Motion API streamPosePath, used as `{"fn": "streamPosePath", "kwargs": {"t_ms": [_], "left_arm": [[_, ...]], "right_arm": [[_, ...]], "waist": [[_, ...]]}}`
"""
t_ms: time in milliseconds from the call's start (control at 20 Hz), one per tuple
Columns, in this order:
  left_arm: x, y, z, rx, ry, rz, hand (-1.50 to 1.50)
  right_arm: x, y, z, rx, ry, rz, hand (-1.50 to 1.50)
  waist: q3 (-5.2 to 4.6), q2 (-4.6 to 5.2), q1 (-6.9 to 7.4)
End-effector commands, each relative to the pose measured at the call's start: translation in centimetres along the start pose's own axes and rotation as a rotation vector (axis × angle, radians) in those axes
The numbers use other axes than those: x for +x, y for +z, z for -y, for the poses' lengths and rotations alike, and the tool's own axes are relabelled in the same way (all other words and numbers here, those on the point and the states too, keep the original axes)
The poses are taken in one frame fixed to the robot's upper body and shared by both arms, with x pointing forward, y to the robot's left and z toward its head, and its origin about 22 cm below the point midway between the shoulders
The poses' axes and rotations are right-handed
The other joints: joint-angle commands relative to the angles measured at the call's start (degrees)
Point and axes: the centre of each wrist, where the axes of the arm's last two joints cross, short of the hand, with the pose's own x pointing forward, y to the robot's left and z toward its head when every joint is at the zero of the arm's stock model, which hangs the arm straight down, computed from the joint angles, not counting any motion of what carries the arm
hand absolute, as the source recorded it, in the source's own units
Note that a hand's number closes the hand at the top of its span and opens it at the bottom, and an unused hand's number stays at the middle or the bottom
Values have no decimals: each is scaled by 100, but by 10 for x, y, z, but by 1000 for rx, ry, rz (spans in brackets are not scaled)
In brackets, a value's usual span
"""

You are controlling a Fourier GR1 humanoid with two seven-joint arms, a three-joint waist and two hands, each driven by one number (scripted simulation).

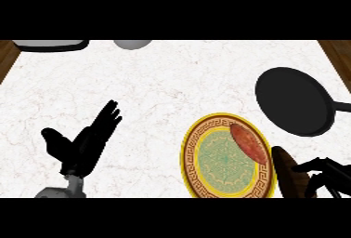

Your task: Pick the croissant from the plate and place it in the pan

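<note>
One croissant (248, 144) lies on the plate (205, 183); right hand (322, 174) fingers curl, seemingly around something brown.

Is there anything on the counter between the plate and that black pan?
In the head view, only bare marble counter separates the plate and the pan; the croissant lies along the plate's right rim.

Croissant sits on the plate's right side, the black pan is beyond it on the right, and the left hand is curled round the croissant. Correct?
No. In the head view the left hand is open, away from the croissant on the plate. The pan placement is right.
</note>
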Motion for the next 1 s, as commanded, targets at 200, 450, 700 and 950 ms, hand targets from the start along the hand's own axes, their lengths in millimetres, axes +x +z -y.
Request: {"fn": "streamPosePath", "kwargs": {"t_ms": [200, 450, 700, 950], "left_arm": [[1, -14, 2, -32, -12, 12, 0], [16, -31, 7, -47, -9, 4, 0], [2, -9, 17, -46, 0, 25, 0], [11, -4, 4, -63, -20, 12, 0]], "right_arm": [[-66, -33, 20, -93, 92, -37, 150], [-97, -67, 23, -194, 112, -22, 150], [-138, -102, -4, -320, 164, -98, 150], [-175, -126, 32, -417, 110, -137, 150]], "waist": [[-9, 22, 188], [-8, 26, 188], [-1, 45, 310], [6, 65, 394]]}}
